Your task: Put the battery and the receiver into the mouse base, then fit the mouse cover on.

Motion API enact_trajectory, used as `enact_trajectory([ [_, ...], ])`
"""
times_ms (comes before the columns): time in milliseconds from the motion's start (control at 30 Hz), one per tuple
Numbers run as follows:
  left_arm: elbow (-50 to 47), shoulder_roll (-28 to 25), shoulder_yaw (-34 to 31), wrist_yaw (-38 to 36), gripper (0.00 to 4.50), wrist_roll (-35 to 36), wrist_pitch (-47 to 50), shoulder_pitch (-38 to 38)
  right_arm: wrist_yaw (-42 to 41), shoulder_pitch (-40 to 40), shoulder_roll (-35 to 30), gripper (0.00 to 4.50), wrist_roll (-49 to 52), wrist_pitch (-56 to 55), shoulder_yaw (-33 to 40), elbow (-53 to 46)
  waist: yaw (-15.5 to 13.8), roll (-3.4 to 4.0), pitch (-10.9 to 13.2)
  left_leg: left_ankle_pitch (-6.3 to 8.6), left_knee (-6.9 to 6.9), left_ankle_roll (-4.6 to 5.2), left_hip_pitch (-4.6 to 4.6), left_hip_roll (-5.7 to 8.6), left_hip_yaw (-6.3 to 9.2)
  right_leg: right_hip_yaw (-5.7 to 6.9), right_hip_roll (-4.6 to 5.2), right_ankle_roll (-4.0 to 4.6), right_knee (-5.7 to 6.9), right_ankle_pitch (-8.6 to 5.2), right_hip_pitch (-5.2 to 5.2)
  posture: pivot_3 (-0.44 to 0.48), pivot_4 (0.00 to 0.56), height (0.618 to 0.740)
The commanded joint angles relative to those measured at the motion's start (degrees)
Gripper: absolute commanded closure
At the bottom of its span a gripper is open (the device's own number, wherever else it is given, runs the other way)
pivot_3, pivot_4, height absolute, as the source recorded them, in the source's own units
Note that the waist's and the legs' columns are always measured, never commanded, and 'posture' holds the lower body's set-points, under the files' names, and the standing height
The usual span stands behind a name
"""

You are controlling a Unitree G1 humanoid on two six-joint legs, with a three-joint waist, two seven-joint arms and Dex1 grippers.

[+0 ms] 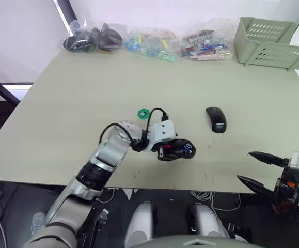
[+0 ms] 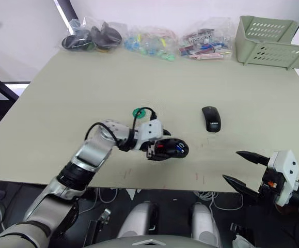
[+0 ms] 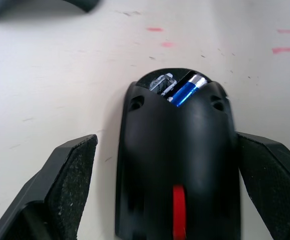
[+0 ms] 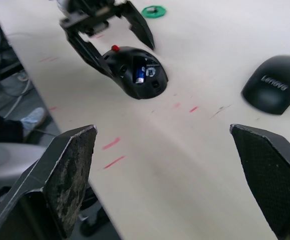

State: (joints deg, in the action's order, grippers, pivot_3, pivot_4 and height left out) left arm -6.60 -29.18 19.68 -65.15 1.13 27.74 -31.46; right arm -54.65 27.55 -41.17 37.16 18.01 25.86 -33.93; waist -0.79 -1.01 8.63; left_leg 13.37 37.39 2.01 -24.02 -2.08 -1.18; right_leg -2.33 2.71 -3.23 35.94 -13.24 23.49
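In the left eye view, a pale table is seen, with the mouse base lying just below the centre of the frame. The left gripper is set around the mouse base with its fingers spread wide, one on each side. A green disc is seen just above the left arm's wrist. The mouse cover lies right of centre, well apart from the base. At the lower right of the frame the right gripper is held over the table edge, its two fingers parted wide and nothing between them. Along the top of the frame three clear bags of parts are lined up, and a pale green basket is placed at the upper right.

In the left wrist view, the mouse base fills the centre, with a red wheel showing at the bottom. The battery is seated in the open compartment at the upper end of the base, and a silvery part is seen beside it; whether this is the receiver cannot be told. The pads stand on both sides of the shell, one with a gap and the other close against it.

In the right wrist view, the mouse base sits at upper centre with the battery inside, the mouse cover with white lettering at the right, and the green disc at the top.
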Motion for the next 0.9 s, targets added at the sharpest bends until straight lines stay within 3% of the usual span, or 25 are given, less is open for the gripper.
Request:
enact_trajectory([
  [33, -8.0, -2.6, -9.5, 1.6, 0.04, 6.7, 5.6, 3.3, 2.0, -2.3, 2.4, 0.0, 1.1, -2.6, 1.7, -1.1, -0.1, 0.0, 0.0, 0.0, 0.0, 0.0, 0.0, 0.0, 0.0, 0.0, 0.0, 0.0, 0.0, 0.0, 0.0, 0.0, 0.15, 0.74],
  [200, -13.0, -5.5, -21.5, 5.2, 0.04, 14.1, 14.6, 9.7, -3.8, -4.6, 1.4, 0.0, 5.4, -2.6, 2.6, 3.5, 0.3, -0.06, 0.2, 0.0, 0.01, -0.01, 0.06, -0.02, -0.06, -0.04, -0.05, -0.02, 0.06, 0.0, 0.01, 0.0, 0.15, 0.74],
  [467, -9.6, -0.6, -31.8, 20.9, 0.04, 16.9, 17.6, 14.4, -7.5, -6.7, 1.2, 0.0, 4.8, -5.2, 2.5, 7.3, -0.1, -0.1, 0.2, -0.01, 0.08, -0.02, 0.15, 0.0, -0.06, -0.04, -0.03, -0.02, 0.15, 0.01, -0.07, 0.0, 0.15, 0.74],
  [667, -7.4, 2.9, -31.0, 33.7, 0.04, 13.5, 19.8, 11.5, -9.6, -5.7, 2.7, 0.0, 4.5, -7.9, 2.8, 9.5, 0.0, -0.15, 0.2, -0.02, 0.09, -0.03, 0.14, 0.05, -0.11, 0.02, -0.05, 0.16, 0.21, 0.13, -0.11, 0.0, 0.15, 0.74],
  [900, -5.8, 4.9, -25.6, 38.0, 0.04, 12.5, 19.3, 6.6, -12.5, -7.5, 2.0, 0.0, 5.0, -9.7, 4.4, 15.5, 0.0, -0.18, 0.3, -0.03, 0.12, -0.06, 0.21, 0.12, -0.22, -0.05, -0.05, 0.05, 0.31, 0.24, -0.12, 0.0, 0.15, 0.74],
])
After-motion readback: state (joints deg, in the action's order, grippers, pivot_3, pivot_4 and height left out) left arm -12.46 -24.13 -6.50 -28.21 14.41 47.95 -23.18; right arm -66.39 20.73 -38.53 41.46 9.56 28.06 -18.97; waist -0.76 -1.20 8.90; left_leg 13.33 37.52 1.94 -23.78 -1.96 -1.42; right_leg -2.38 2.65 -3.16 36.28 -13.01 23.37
